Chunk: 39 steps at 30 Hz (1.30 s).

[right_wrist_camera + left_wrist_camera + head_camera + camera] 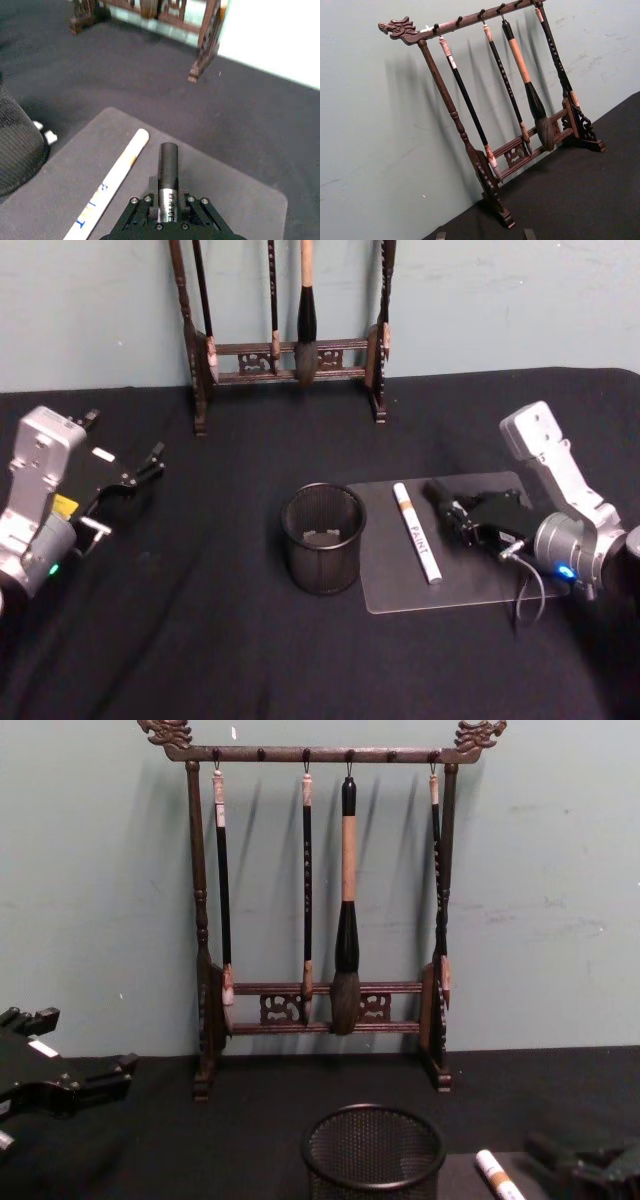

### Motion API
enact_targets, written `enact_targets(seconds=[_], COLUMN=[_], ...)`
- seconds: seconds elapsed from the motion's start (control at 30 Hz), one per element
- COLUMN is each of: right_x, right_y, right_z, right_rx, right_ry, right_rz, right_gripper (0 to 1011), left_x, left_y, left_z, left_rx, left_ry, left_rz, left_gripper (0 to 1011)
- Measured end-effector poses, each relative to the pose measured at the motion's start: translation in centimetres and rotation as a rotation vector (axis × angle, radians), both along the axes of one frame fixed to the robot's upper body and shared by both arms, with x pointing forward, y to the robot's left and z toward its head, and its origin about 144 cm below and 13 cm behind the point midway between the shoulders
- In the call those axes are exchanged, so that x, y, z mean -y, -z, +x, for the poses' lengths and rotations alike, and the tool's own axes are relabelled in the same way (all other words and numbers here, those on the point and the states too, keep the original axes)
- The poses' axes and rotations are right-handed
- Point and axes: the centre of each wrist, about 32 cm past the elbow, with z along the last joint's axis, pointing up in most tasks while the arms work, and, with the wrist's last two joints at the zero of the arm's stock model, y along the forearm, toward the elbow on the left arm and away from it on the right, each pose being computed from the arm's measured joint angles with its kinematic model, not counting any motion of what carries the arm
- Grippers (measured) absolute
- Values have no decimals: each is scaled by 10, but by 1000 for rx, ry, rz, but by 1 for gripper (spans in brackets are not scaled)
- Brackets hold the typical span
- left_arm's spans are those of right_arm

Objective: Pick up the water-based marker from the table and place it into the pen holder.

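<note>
Black marker (168, 167) sits clamped in the right gripper (457, 512) over the grey mat's (470, 590) right half, beside a white paint marker (417, 533). The mesh pen holder (322, 538) stands at the mat's left edge. The left gripper (125, 438) hangs spread by the table's (200, 640) left edge. A brush rack (290, 350) lines the far edge.

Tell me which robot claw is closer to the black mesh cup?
Right. The right gripper, shut on a black marker, is over the grey mat just right of the pen holder. The left gripper, open, is far off toward the table's left edge.
</note>
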Motion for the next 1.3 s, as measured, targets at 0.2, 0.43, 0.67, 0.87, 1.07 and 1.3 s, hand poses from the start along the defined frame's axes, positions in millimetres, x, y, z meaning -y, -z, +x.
enact_targets(seconds=[0.2,0.43,0.67,0.87,1.07,1.3], right_x=[2,-3,-20,-49,-66,-82], right_y=[-7,-12,-12,-9,-5,4], right_z=[-3,-5,-4,-1,-1,-3], right_rx=[104,296,415,482,479,448], right_ry=[-17,-74,-111,-177,-228,-276], right_rz=[48,160,261,370,430,472], right_gripper=[228,228,227,228,227,227], left_x=[0,0,0,0,0,0], left_y=[0,0,0,0,0,0], left_z=[0,0,0,0,0,0], left_rx=[0,0,0,0,0,0], left_ry=[0,0,0,0,0,0], left_rz=[0,0,0,0,0,0], left_gripper=[1001,1001,1001,1001,1001,1001])
